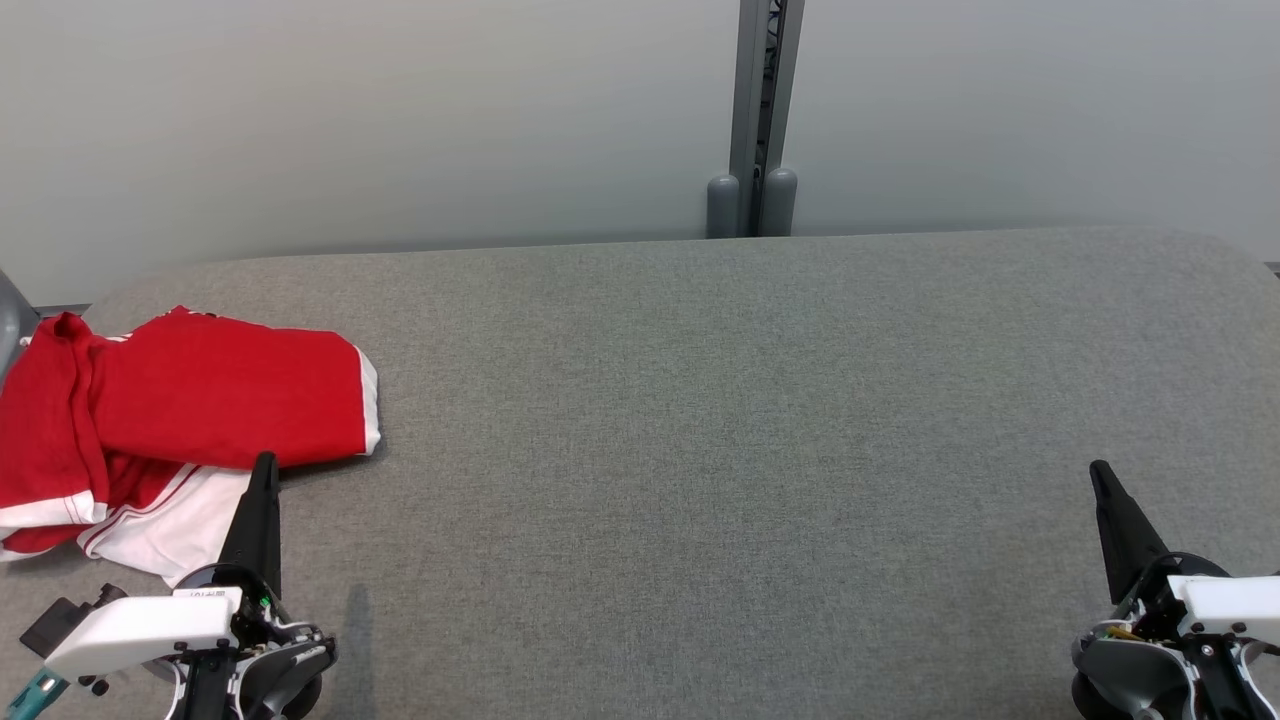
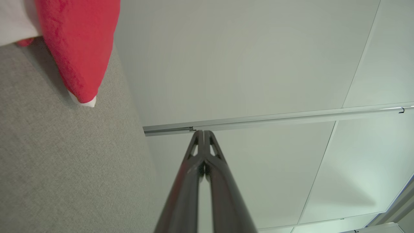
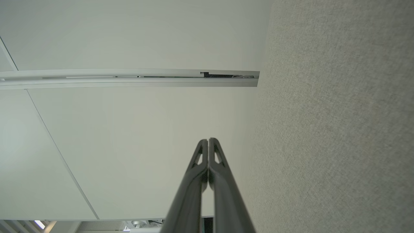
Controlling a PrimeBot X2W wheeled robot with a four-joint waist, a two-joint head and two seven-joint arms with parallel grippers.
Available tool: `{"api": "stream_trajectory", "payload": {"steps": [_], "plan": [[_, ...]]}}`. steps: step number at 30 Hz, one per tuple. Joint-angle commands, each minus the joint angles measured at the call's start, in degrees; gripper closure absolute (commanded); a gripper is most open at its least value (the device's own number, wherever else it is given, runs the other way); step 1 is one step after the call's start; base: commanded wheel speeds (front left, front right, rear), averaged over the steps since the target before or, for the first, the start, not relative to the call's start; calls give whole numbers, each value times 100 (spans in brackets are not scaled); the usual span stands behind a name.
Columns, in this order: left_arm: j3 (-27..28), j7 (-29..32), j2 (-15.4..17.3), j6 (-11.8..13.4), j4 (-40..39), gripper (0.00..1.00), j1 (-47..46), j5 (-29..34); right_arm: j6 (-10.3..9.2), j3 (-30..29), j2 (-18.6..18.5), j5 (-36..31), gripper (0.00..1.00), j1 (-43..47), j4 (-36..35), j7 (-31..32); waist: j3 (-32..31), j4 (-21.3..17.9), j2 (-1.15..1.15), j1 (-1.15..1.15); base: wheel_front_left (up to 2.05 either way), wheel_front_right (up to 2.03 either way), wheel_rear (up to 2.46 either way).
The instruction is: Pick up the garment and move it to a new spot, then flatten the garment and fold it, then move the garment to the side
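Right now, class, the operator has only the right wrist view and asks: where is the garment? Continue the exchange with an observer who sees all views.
Observer: The garment lies at the left end of the table in the head view.
Operator: Is it spread flat?
Observer: No, it is folded over in uneven red and white layers.
Operator: Does the left end effector hold it?
Observer: No. The left end effector is shut and empty, beside the garment's near edge.
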Motion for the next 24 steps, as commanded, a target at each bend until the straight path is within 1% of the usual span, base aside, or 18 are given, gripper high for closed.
{"api": "stream_trajectory", "payload": {"steps": [1, 24], "plan": [[21, 15, 31, -15, 1, 100, -70, -2, 3, 8, -52, 12, 100, -26, 12, 14, 0, 0, 0, 0, 0, 0, 0], [21, 14, 31, -15, 1, 100, -70, -2, 3, 8, -52, 12, 100, -26, 12, 15, 0, 0, 0, 0, 0, 0, 0]]}}
